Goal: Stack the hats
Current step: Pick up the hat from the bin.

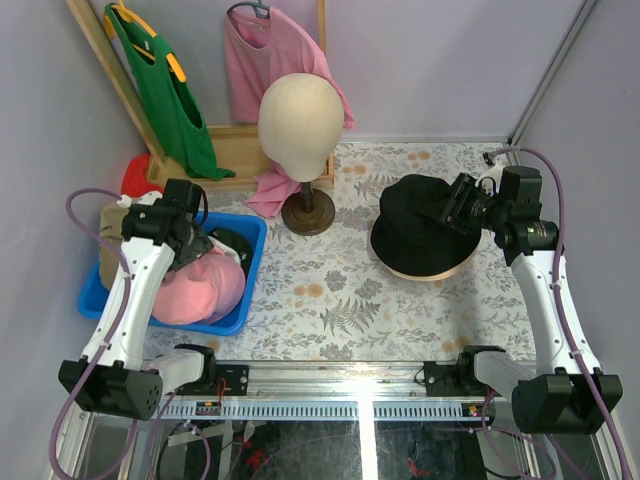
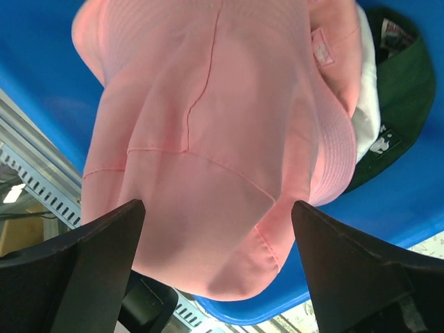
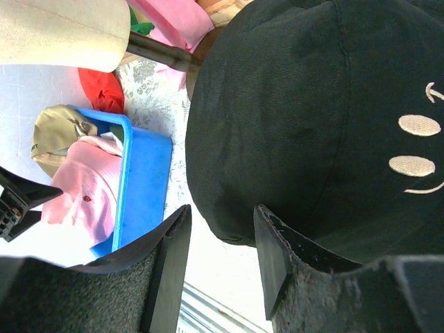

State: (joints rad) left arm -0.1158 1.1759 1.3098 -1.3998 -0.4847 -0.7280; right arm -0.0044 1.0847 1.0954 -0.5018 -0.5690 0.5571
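1. There's the pink hat [image 2: 208,152], slumped in the blue bin [image 2: 41,62] on the left side of the table [image 1: 330,290], its edge lapping over the dark green cap [image 2: 395,83].
2. Right above it, the left tool [image 2: 216,208] has its jaws wide apart, one finger on either side of the pink crown, nothing pinched yet.
3. For a good pick, I'd say sink low enough for both fingers to bite a firm fold of pink fabric alone. Stay off the green cap and the bin wall, then lift straight up so the neighbour isn't dragged along.
4. Over on the right, the black cap [image 3: 298,118] sits on a tan-edged round piece [image 1: 430,272], which looks like the stacking spot. The right tool [image 3: 220,229] is at the cap's edge with its jaws partly apart, but I cannot tell if it is gripping or merely touching.
5. The tan cap [image 3: 55,132] lies at the bin's outer end, though whether it is inside or beside the bin I cannot tell.
6. On writing, the white label [image 2: 378,142] on the green cap carries dark print too small to read. The pink tag [image 2: 319,47] is just as unreadable. The black cap shows a pale stitched smiley face [image 3: 413,146] and no words.
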